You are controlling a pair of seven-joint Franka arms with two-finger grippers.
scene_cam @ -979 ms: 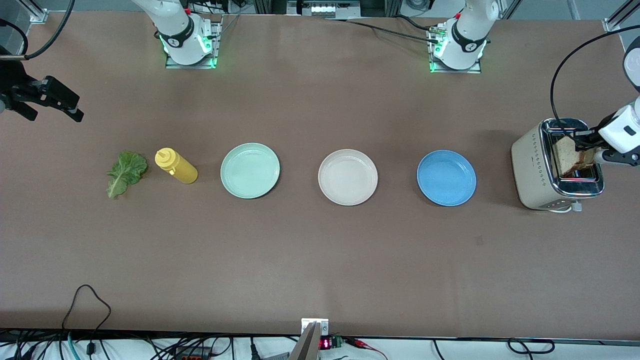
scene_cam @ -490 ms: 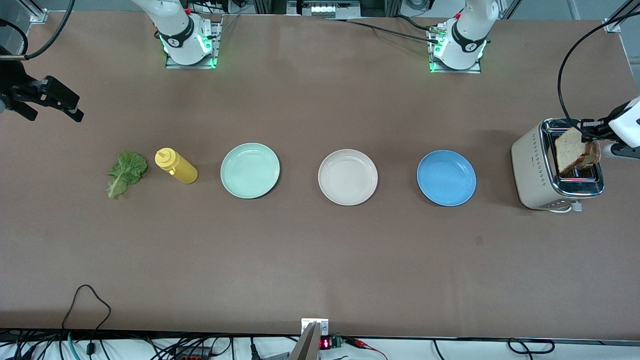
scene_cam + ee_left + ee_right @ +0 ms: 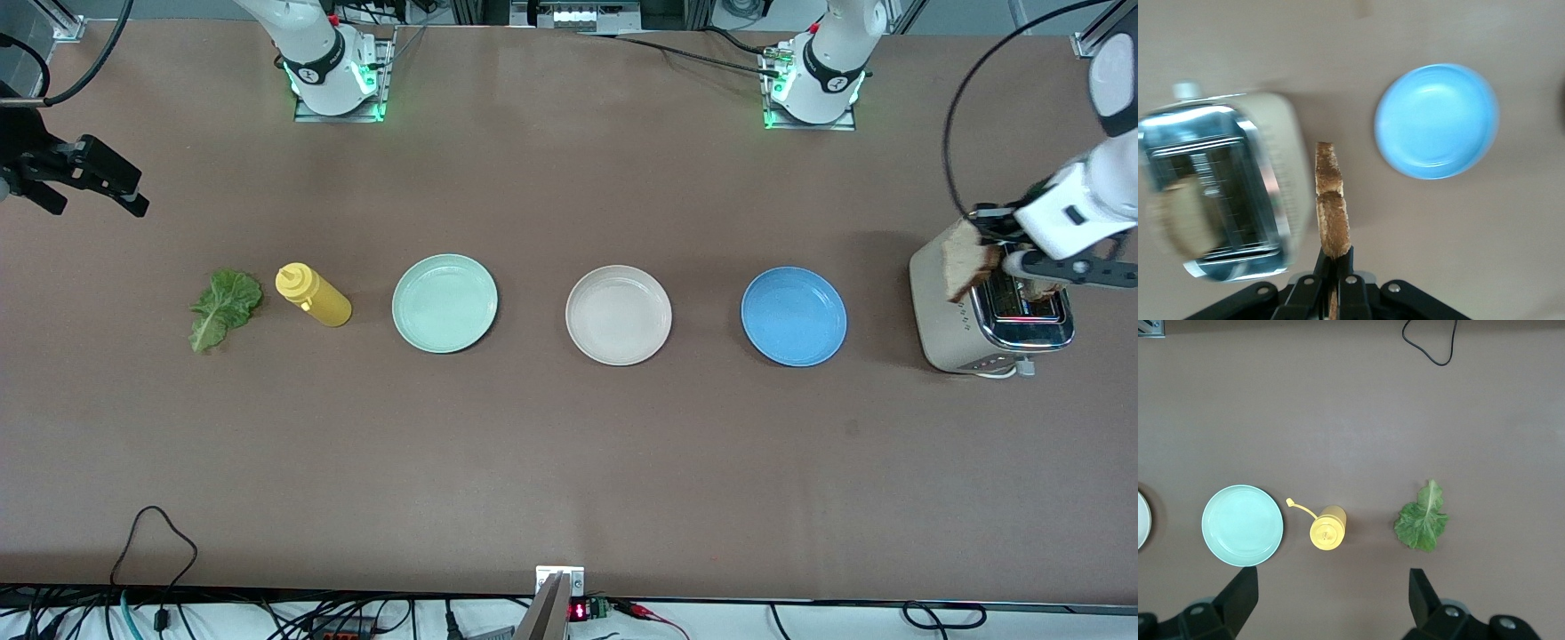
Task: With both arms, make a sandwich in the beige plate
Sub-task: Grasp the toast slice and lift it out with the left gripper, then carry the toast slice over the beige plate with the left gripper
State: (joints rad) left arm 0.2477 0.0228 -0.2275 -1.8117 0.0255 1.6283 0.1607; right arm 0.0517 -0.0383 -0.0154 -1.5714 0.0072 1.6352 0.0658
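Observation:
My left gripper (image 3: 994,233) is shut on a brown-crusted bread slice (image 3: 967,258), held edge-on (image 3: 1330,207) above the beige toaster (image 3: 942,329), on the side facing the blue plate. In the left wrist view the gripper (image 3: 1335,261) pinches the slice's end. Something brown, perhaps a second slice (image 3: 1042,289), shows in the toaster slot. The beige plate (image 3: 619,315) lies bare at mid-table. A green lettuce leaf (image 3: 222,307) lies toward the right arm's end. My right gripper (image 3: 93,200) waits open in the air there; in the right wrist view it (image 3: 1331,597) stands apart from the leaf (image 3: 1423,520).
A mint-green plate (image 3: 444,303) and a yellow squeeze bottle (image 3: 313,295) lie between the beige plate and the lettuce. A blue plate (image 3: 794,316) sits between the beige plate and the toaster. A loose black cable (image 3: 151,533) loops near the table's front edge.
My left gripper has lifted the bread slice out of the toaster slot and carried it toward the blue plate's side of the toaster. The right arm has not moved.

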